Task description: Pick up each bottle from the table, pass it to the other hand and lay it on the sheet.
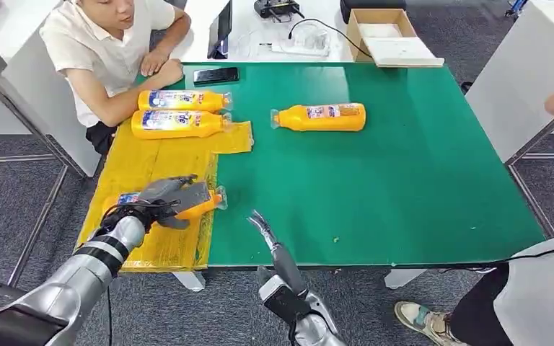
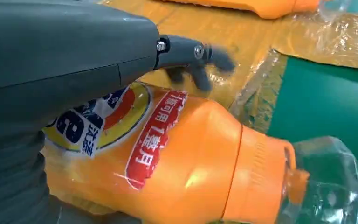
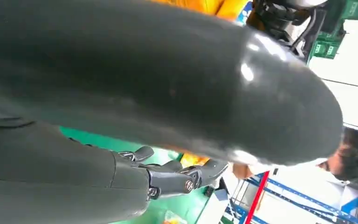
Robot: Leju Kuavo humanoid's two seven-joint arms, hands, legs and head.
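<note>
Orange bottle (image 1: 187,205) in left robot hand (image 1: 167,198)

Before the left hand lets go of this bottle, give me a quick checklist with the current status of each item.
1. Bottle over the sheet: ok. The held bottle lies across the yellow sheet, though its cap end reaches past the sheet's edge toward the green table.
2. Bottle resting flat: cannot tell whether it touches the sheet yet.
3. Left hand grip: ok, it holds the bottle's body.
4. Clear of the two laid bottles: ok, they lie at the sheet's far end.
5. Right hand out of the way: ok, holding nothing, at the table's near edge.
6. Next bottle reachable: ok, lying alone on the table.
</note>
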